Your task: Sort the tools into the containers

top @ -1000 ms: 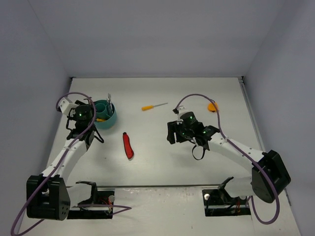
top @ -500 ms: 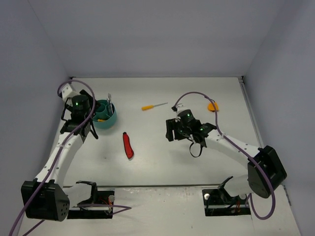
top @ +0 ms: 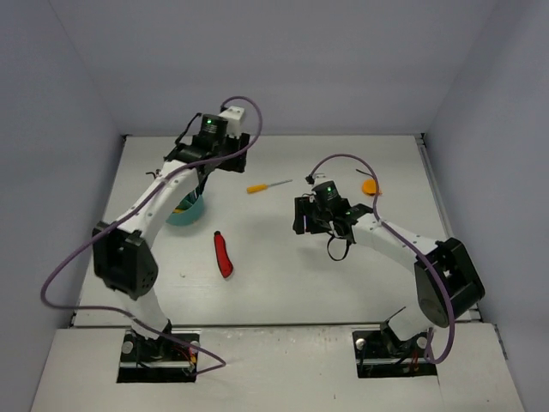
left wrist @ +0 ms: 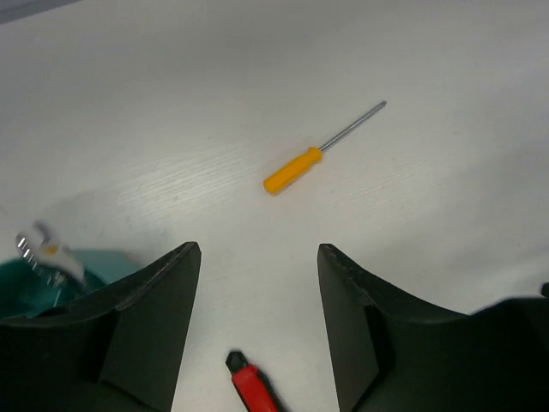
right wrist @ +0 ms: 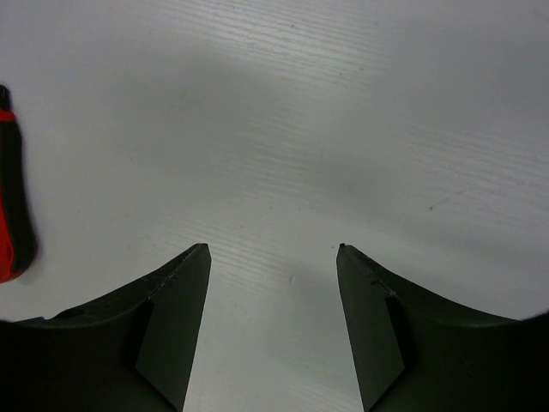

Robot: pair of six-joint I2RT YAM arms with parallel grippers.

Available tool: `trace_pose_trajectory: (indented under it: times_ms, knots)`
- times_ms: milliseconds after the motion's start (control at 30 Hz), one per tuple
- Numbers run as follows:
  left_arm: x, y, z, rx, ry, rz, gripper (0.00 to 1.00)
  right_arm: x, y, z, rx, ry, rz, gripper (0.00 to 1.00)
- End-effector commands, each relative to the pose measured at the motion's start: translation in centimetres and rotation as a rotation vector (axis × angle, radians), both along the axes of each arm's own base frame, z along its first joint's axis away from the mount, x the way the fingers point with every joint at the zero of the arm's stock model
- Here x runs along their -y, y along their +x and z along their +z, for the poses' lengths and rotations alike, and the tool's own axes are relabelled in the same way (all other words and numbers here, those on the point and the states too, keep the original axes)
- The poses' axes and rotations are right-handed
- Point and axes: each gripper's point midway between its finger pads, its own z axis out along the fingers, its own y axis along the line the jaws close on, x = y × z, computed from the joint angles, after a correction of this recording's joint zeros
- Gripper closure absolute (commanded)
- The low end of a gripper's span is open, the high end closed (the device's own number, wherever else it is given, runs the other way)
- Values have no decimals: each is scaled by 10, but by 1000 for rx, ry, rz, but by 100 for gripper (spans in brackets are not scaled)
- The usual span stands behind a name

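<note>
An orange-handled screwdriver (top: 268, 185) (left wrist: 300, 166) lies near the back middle of the table. Further forward is a red-and-black folding knife (top: 223, 254) (left wrist: 254, 388) (right wrist: 12, 232). The teal tub (top: 185, 210) (left wrist: 34, 281) stands at the left, partly hidden by my left arm, with a silver wrench (left wrist: 41, 247) sticking out of it. My left gripper (top: 204, 172) (left wrist: 257, 249) hangs open and empty high above the table, between tub and screwdriver. My right gripper (top: 298, 221) (right wrist: 274, 249) is open and empty over bare table, right of the knife.
A small orange object (top: 370, 185) lies at the back right. Grey walls close the table (top: 283, 283) on three sides. Purple cables loop from both arms.
My left arm has swung up from the tub's left side to above the back of the table, its jaws now wider. My right gripper has shifted slightly toward the back.
</note>
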Motion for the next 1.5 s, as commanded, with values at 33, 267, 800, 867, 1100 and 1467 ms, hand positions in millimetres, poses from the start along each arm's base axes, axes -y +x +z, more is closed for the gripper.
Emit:
trace_pose_trajectory:
  times_ms: [33,267,800,867,1100,1467]
  knots:
    - [44,23,-39,-86,117,-288,47,0,-14,20,60,48,65,42]
    - [69,57,-101,-169,143,-367,47,7,-31,8,35,42,95,42]
    - [70,56,-177,-348,118,-277,52,11,-42,-4,4,34,90,42]
    - [69,38,-183,-410,84,-228,60,11,-41,-4,5,30,88,42]
    - [69,-17,-184,-510,46,-78,80,12,-40,-4,9,25,74,42]
    - [101,-109,-198,-580,-118,85,80,16,-38,-2,23,22,41,42]
